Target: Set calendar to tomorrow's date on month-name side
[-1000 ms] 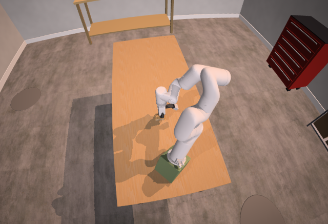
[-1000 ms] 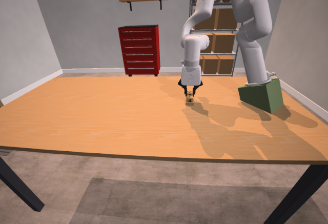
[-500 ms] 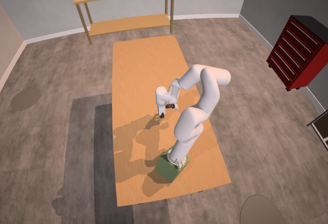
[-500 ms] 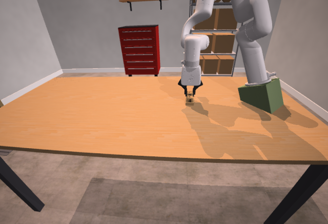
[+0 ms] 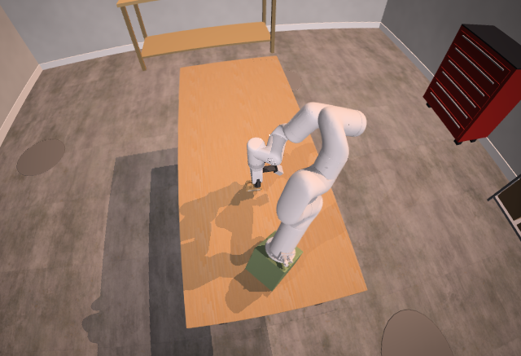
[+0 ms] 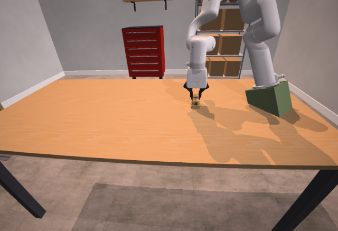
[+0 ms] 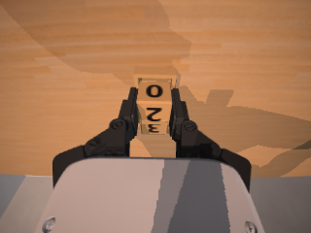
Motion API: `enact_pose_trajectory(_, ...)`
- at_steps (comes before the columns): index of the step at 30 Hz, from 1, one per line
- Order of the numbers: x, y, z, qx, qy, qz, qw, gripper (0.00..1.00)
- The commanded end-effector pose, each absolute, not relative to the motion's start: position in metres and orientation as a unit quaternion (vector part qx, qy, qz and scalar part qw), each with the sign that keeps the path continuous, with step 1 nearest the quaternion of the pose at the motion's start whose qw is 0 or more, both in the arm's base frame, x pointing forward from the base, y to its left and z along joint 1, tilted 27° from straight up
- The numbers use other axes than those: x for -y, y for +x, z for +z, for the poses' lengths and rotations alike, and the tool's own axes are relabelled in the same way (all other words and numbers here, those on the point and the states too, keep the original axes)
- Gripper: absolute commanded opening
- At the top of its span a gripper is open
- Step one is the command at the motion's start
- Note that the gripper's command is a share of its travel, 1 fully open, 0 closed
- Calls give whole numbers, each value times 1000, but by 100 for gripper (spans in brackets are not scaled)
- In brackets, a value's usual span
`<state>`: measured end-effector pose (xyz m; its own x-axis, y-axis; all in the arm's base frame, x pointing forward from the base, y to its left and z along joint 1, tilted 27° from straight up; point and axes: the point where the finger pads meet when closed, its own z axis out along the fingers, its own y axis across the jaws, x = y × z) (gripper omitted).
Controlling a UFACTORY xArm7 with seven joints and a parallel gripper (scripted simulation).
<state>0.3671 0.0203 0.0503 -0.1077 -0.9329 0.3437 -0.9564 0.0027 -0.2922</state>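
Note:
My gripper points down at the small wooden tray and is shut on a wooden cube. The wrist view shows a black 0 on the cube's face towards the camera and a 2 on the upper face, both turned round in that view. Below it, a smaller 3 shows on a second cube, partly hidden. The fingers stand close against the held cube's sides. Whether this cube touches the tray's floor is hidden. The month's name cannot be read.
The tray is on the long wooden table. The arm's green base block stands on the same table. The red drawer cabinet and the shelving stand away from the table.

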Motion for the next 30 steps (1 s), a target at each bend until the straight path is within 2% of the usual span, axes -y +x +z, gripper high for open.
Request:
enact_pose_trajectory(1, -21, 368, 50, 707, 668, 231, 24, 29)
enact_pose_trajectory(30, -18, 371, 43, 707, 668, 231, 24, 29)
